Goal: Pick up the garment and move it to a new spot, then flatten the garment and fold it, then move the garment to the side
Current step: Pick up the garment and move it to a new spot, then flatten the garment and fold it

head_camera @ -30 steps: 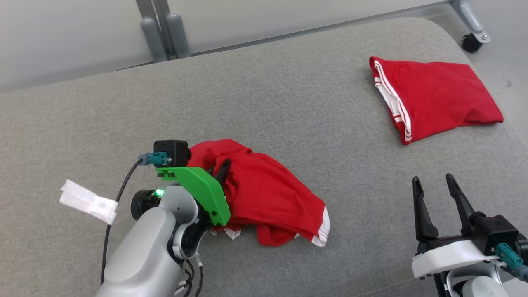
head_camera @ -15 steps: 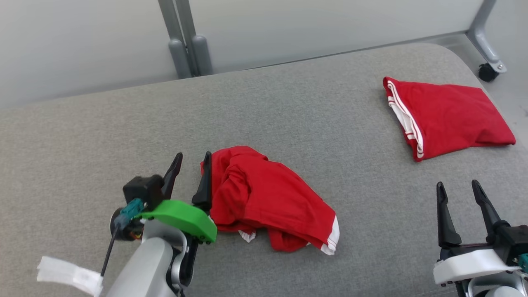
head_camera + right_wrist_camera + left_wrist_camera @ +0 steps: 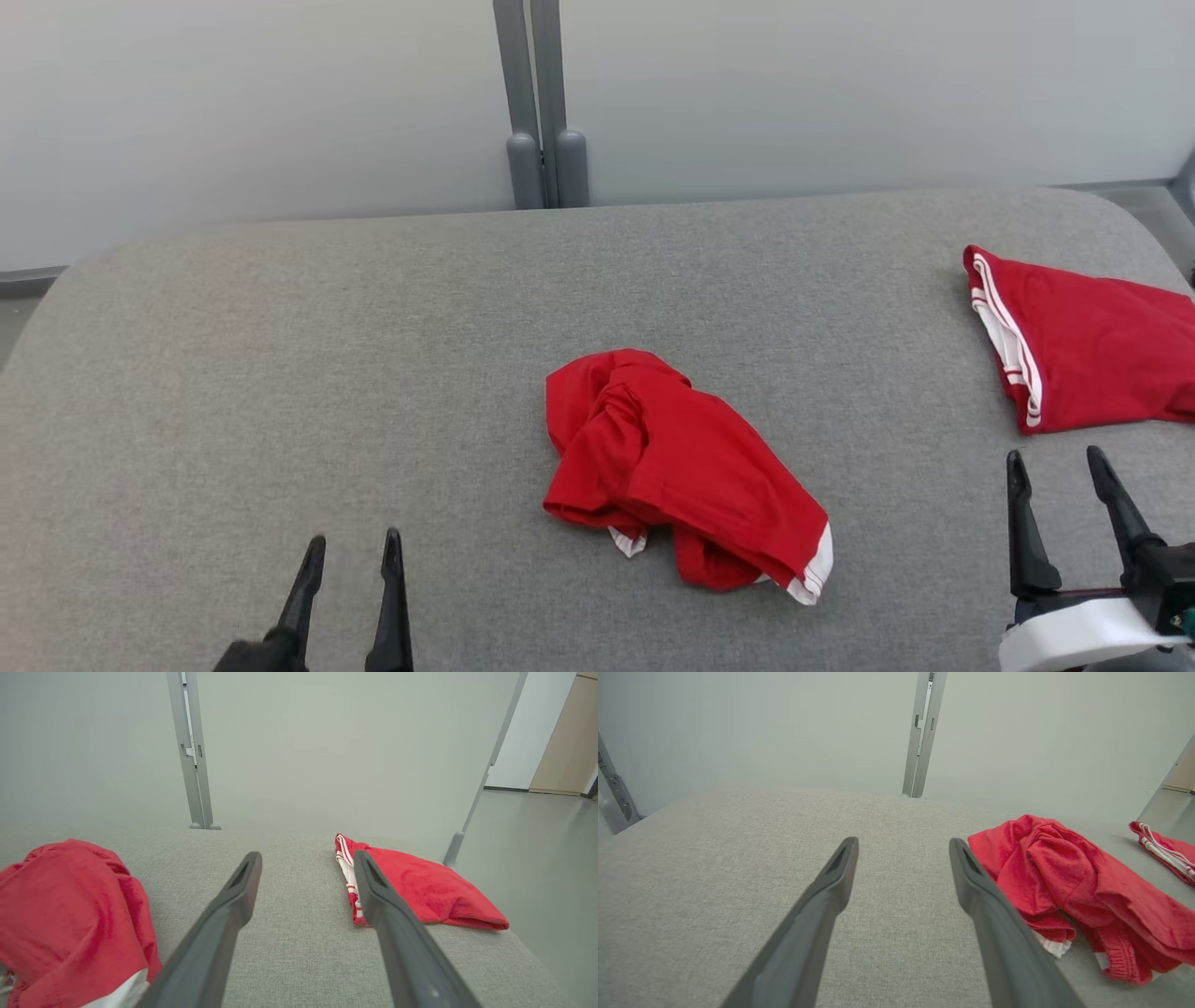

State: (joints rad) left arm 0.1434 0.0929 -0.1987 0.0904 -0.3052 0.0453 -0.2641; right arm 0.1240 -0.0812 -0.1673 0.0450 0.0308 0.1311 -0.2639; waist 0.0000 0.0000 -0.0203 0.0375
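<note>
Now the crumpled garment lies mid-way across the tabletop, long axis slanting far-left to near-right, between my left gripper and right gripper; left looks nearer. Both pairs of fingers stand spread, empty.

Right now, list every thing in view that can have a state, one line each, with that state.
middle red garment: crumpled in a heap, unfolded, lying loose on the grey surface, not gripped
far-right red garment: folded flat, white-striped edge facing the middle, lying by the surface's right end
left gripper: open, empty, clear of the cloth
right gripper: open, empty, just short of the folded garment
</note>
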